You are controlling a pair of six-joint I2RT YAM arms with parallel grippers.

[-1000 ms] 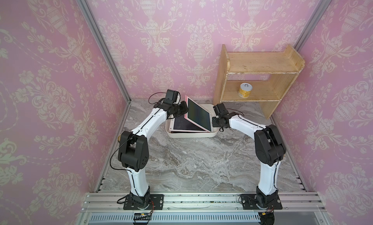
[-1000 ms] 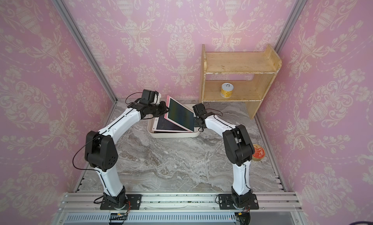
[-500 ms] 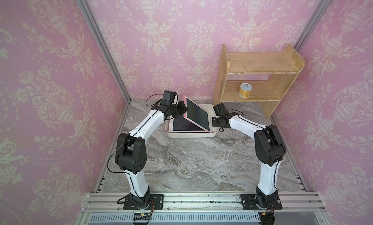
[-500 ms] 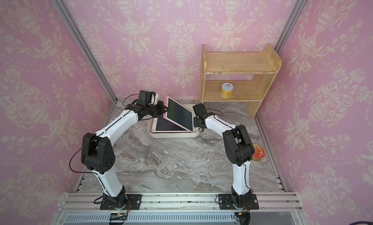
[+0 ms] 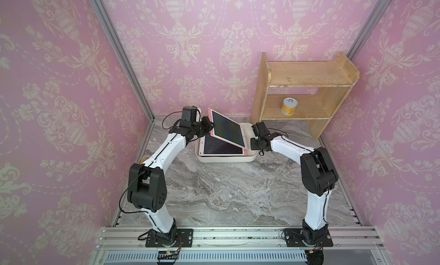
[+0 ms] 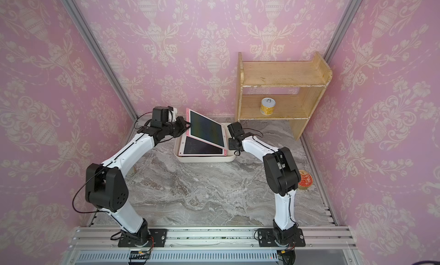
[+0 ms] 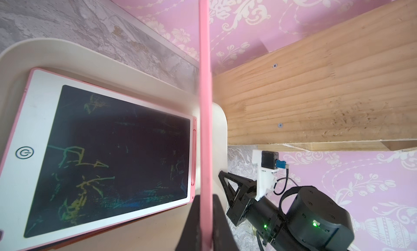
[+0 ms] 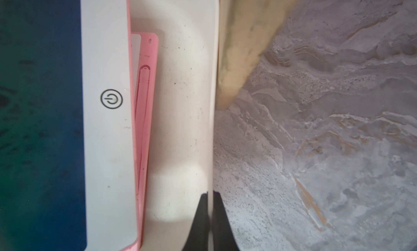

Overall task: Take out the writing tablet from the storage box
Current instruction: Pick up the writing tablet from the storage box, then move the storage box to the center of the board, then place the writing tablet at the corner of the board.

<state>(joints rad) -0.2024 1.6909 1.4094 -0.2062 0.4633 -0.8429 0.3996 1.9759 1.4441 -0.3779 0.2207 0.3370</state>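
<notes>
The storage box [image 5: 226, 159] [image 6: 202, 159] sits at the back of the marble table, seen in both top views. A pink-framed writing tablet [image 5: 226, 130] [image 6: 206, 130] leans over it, left end raised, right end low in the box. My left gripper [image 5: 209, 127] [image 7: 205, 197] is shut on that tablet's raised pink edge [image 7: 205, 103]. A second tablet [image 5: 221, 147] [image 7: 108, 153] lies flat in the box underneath. My right gripper [image 5: 252, 143] [image 8: 209, 193] is shut on the box's right wall [image 8: 212, 126].
A wooden two-tier shelf [image 5: 304, 85] stands at the back right, close to the box, with a yellow can [image 5: 288, 106] on its lower board. A round red tin [image 6: 305, 179] lies by the right wall. Pink walls close in on both sides.
My left gripper has drawn the tablet's raised end a little up and to the left, and it leans less steeply. The right gripper and the box have stayed put.
</notes>
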